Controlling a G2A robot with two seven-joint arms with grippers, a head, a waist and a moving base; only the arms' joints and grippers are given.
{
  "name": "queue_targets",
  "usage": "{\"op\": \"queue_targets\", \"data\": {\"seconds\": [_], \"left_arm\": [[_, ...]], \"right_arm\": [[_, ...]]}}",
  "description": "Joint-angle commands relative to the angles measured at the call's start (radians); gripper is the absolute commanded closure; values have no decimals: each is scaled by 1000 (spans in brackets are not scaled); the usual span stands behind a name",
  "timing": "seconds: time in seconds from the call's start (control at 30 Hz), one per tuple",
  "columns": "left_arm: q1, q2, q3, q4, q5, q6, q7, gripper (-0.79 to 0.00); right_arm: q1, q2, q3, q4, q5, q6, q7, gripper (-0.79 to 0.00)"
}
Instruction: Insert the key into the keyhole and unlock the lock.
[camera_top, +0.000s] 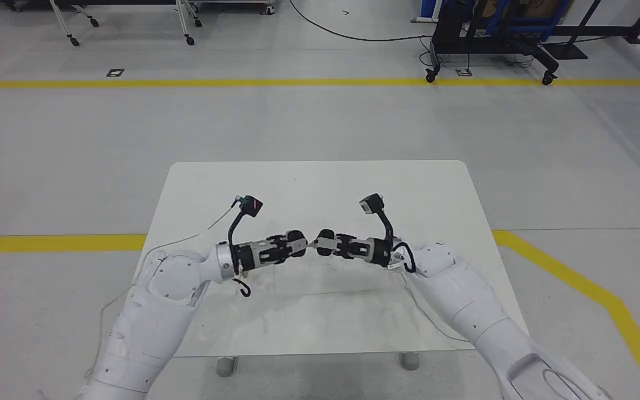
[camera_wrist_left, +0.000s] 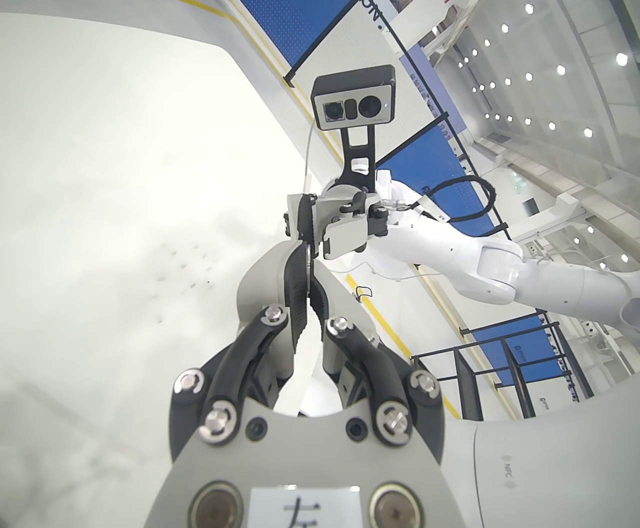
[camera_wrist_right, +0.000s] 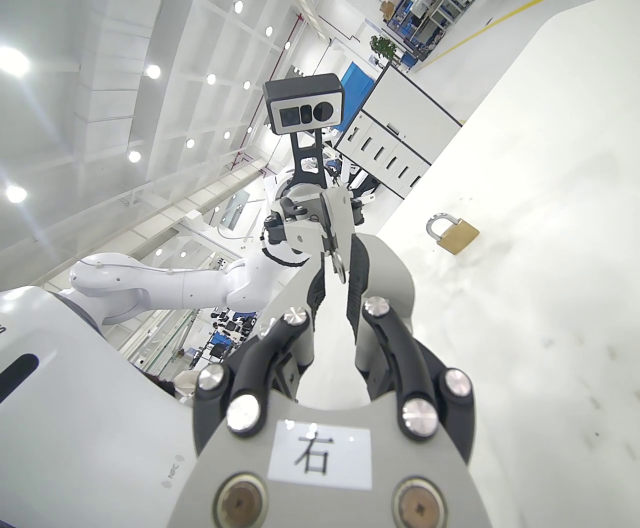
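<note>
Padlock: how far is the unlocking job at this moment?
Done: the key is off the table, pinched in the left gripper. In hand: it is held up at the right gripper, tip to tip. Left: the padlock lies apart on the table, shackle seemingly closed, key not yet inserted.

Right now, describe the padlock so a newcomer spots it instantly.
Start at the white table. The padlock lies on it near the table's edge, apart from the right gripper. Its brass body and silver shackle set it apart from the grey gripper.
</note>
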Motion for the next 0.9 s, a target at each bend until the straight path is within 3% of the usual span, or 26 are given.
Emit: {"op": "queue_targets", "data": {"seconds": [0.0,0.07,0.13,0.37,0.4,0.43,0.67,0.87], "left_arm": [[-1,1,4,1,2,0,1,0],[-3,2,8,3,3,-2,-3,0],[-5,3,11,3,7,-5,-6,0],[-12,7,18,5,9,5,-1,0],[-13,7,18,6,9,7,3,-40],[-14,7,18,7,9,11,6,-785],[-25,13,-4,11,-3,14,34,-785],[-2,41,-131,-31,127,-14,85,-785]], "right_arm": [[0,-1,-4,-3,4,6,12,-108],[1,-2,-7,-3,8,10,19,-83],[3,-3,-10,-3,9,11,23,0],[7,-5,-15,5,6,11,32,0],[7,-5,-15,5,7,11,34,0],[8,-4,-14,6,6,11,34,0],[4,4,5,8,5,-2,21,0],[-11,28,66,8,13,-35,-12,0]]}}
